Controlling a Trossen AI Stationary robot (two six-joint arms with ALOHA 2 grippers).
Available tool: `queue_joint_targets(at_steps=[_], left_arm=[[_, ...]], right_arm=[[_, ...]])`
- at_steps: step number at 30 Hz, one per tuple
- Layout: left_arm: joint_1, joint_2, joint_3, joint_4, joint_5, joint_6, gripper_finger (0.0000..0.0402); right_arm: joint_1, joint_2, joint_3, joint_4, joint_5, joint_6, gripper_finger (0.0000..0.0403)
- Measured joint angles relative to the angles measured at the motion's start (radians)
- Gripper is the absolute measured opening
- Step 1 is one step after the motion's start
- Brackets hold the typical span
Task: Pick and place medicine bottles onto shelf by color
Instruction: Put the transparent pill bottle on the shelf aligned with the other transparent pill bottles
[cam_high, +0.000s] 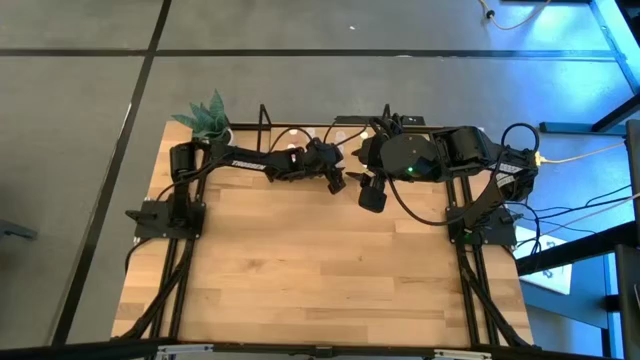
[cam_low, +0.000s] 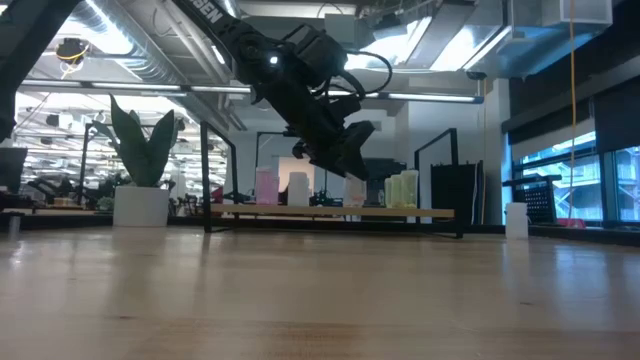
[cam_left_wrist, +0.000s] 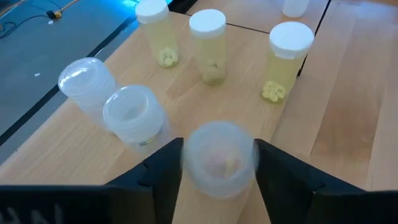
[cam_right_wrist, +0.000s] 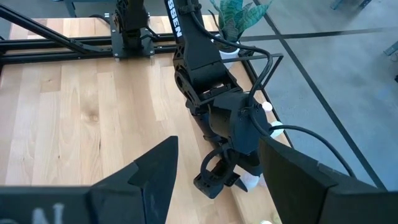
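The left tool (cam_left_wrist: 217, 165) straddles one white-capped bottle (cam_left_wrist: 219, 158) on the shelf (cam_left_wrist: 336, 93), fingers just beside it. Five more bottles stand around 12 o'clock: three yellow-filled (cam_left_wrist: 210, 46), two clear (cam_left_wrist: 134, 115). The right tool (cam_right_wrist: 217, 180) hangs wide, empty.

My right gripper (cam_right_wrist: 214, 180) hangs open above the table (cam_right_wrist: 62, 118). Ahead, the left gripper (cam_right_wrist: 214, 177) reaches down over a white-capped bottle (cam_right_wrist: 252, 182) at the shelf (cam_right_wrist: 273, 62).

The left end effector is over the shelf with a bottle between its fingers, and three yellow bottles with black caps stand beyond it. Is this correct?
Not quite: in the left wrist view the three yellow bottles have white caps, not black. The rest holds: a bottle sits between the left end effector's fingers over the shelf.
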Motion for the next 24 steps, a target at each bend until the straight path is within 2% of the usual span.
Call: queue_joint_targets(at_steps=[6, 24], left_arm=[[0.0, 0.0, 0.0, 0.002, -0.005, 0.026, 0.021], [-0.001, -0.002, 0.0, 0.037, -0.016, 0.07, 0.0212]], right_arm=[[0.0, 0.0, 0.0, 0.0, 0.0, 0.0, 0.0224], [0.0, 0.0, 0.0, 0.0, 0.0, 0.0, 0.0224]])
